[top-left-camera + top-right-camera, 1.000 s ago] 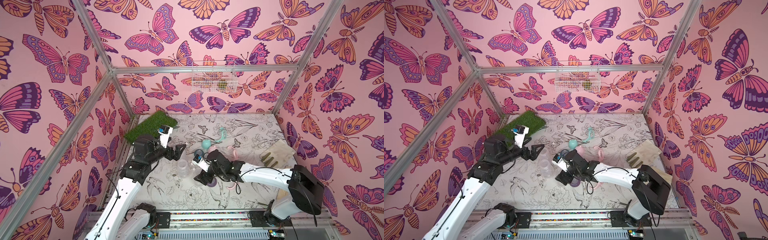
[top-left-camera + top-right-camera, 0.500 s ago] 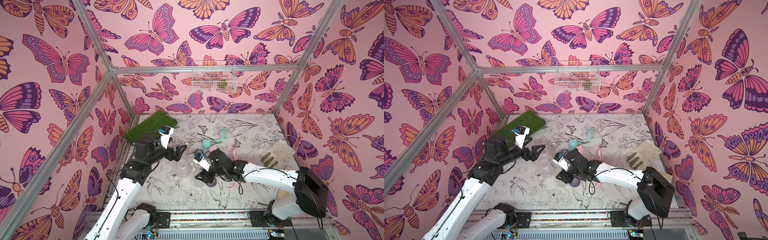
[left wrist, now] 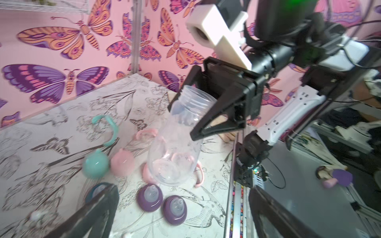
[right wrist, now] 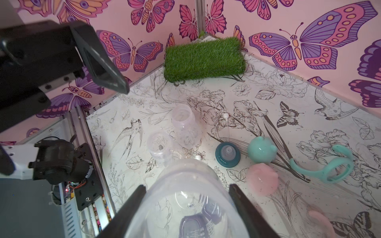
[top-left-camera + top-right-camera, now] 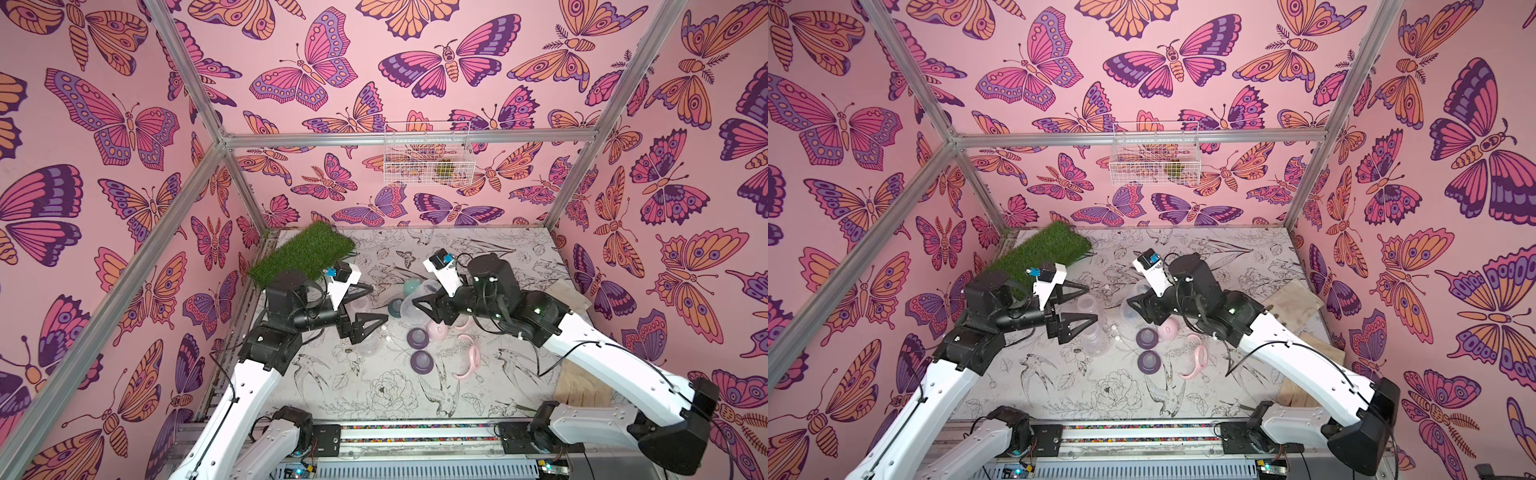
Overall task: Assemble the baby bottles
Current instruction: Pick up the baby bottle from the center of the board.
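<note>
- Starting at the left, a grass mat lies in the far corner of the table.
- Left gripper: released, jaws spread wide with nothing between them. It hangs above the table near bottle A and bottle B.
- Bottle A and bottle B, both clear, stand close together on the table. Their necks are open and face upward.
- Teal collar, nipple fitted, lies just beside the teal cap. The pink cap lies near both.
- Right gripper: grasping bottle C across its upper body. The bottle is tilted, with its bare threaded neck toward the gripper body.
- One purple collar and a second purple collar lie side by side on the table.
- Pink handled ring lies to their right.
- Teal handled ring lies near the teal cap.
</note>
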Available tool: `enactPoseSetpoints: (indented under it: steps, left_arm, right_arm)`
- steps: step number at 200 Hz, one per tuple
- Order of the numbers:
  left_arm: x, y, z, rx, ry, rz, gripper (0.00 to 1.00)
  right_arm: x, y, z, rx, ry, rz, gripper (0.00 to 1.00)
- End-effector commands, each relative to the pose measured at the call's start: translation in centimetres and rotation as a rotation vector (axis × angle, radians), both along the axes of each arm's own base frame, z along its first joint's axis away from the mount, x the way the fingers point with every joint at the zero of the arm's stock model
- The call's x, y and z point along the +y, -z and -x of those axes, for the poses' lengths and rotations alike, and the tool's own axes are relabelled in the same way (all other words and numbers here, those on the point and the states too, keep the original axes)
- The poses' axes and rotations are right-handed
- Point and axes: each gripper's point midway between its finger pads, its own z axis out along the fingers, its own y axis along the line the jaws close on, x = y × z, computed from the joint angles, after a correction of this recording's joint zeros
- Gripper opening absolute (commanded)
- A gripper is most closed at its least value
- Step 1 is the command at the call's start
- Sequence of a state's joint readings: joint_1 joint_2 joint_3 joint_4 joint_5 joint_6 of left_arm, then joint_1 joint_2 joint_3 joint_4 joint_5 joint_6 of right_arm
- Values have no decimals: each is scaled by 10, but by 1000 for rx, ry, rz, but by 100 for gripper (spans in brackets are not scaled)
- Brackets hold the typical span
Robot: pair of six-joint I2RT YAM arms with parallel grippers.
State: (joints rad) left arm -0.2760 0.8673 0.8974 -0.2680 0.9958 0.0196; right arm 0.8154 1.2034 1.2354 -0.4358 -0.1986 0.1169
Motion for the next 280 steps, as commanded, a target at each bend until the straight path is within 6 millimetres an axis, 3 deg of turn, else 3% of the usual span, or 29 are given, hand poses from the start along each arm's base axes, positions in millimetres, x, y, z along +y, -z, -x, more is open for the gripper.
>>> enactPoseSetpoints:
  steps: [1, 49, 100, 212, 280]
  left_arm:
    - [-9, -12, 31, -29, 191, 77, 100]
    - [-13, -14, 33, -15, 234, 89, 100]
    - [-18, -8, 23, -8, 199, 69, 100]
    - [-30, -1, 19, -22, 198, 49, 100]
    - [-32, -3, 16, -44, 187, 54, 100]
  right_arm:
    - [8, -35, 31, 52, -140, -128, 16]
    - [21, -74, 48, 54, -254, -264, 10]
    - [40, -94, 47, 58, -320, -380, 8]
    - [67, -96, 27, 86, -334, -500, 3]
    - [76, -89, 29, 136, -379, -524, 1]
